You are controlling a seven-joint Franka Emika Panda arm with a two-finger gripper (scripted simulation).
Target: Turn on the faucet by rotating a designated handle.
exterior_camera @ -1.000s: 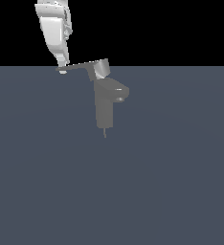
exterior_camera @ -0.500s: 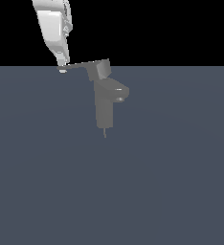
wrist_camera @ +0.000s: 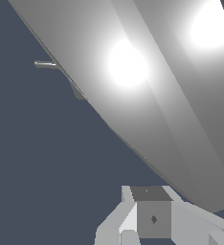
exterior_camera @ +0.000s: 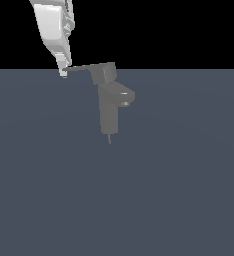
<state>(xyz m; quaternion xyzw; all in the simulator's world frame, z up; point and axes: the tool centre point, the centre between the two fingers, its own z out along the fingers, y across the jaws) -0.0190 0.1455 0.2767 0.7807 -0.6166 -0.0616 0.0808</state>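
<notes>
Flat slate-grey floor under a black backdrop, and that's the whole scene besides the tap.

The faucet (exterior_camera: 109,107) stands upright about mid-frame, stubby spout poking toward the exterior view's right. Its handle (exterior_camera: 84,67) runs off the hub along a near-level line toward the exterior view's left, and my gripper (exterior_camera: 64,73) sits right at that far tip, touching or as good as. So the blade's long axis points from hub to claw, which looks like decent leverage for a sideways push. Can't tell if the fingers are spread or pinched; the wrist view is mostly glare off the blade (wrist_camera: 147,95).
</notes>
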